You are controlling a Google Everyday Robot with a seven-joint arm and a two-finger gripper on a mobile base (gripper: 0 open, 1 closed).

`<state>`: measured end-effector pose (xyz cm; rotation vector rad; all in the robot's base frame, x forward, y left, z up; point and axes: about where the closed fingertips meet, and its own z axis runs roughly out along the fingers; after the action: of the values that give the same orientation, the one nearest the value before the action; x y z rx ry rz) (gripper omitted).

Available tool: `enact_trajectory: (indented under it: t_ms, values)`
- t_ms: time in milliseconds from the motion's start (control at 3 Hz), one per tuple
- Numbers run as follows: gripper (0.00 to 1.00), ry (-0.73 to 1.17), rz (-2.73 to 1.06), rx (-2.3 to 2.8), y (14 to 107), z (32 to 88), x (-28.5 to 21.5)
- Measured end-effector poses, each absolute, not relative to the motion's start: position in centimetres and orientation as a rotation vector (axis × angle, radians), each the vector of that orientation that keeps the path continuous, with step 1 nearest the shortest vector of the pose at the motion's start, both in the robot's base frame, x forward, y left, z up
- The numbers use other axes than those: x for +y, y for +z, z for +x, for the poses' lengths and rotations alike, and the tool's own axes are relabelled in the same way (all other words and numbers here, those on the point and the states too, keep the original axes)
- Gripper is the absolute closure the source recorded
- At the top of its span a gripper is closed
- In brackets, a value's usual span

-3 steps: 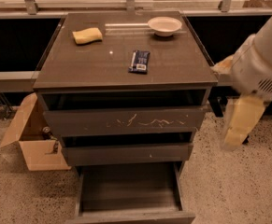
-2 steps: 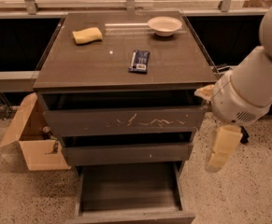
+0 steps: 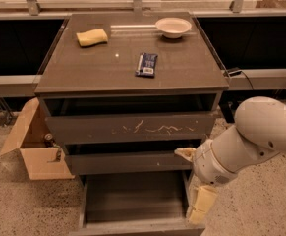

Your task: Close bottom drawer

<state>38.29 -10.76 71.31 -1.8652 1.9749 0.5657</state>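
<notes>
The bottom drawer (image 3: 132, 198) of the dark grey-brown cabinet (image 3: 132, 127) stands pulled out toward me, its inside bare. Its front panel (image 3: 137, 228) lies along the lower edge of the view. My gripper (image 3: 201, 206) hangs from the white arm (image 3: 250, 141) at the drawer's right side, beside its right wall and near the front corner. The middle drawer front (image 3: 128, 162) and the scratched top drawer front (image 3: 132, 128) sit above it, both pushed in.
On the cabinet top lie a yellow sponge (image 3: 92, 37), a white bowl (image 3: 173, 27) and a dark snack packet (image 3: 147, 64). An open cardboard box (image 3: 34, 146) stands on the speckled floor at the left. Dark shelving runs behind.
The arm has swung down and to the left, from beside the upper drawers to the right side of the open bottom drawer. The drawer has not moved.
</notes>
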Motion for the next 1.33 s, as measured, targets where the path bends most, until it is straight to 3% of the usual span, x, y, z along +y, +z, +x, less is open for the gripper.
enact_trajectory:
  t_ms: [333, 1000, 1333]
  values:
    - [0.0, 0.565, -1.866, 1.975, 71.3, 38.3, -10.8]
    - [0.0, 0.62, -1.968, 1.984, 59.2, 37.4, -13.4]
    - [0.04, 0.739, -2.033, 1.948, 50.3, 36.5, -13.6]
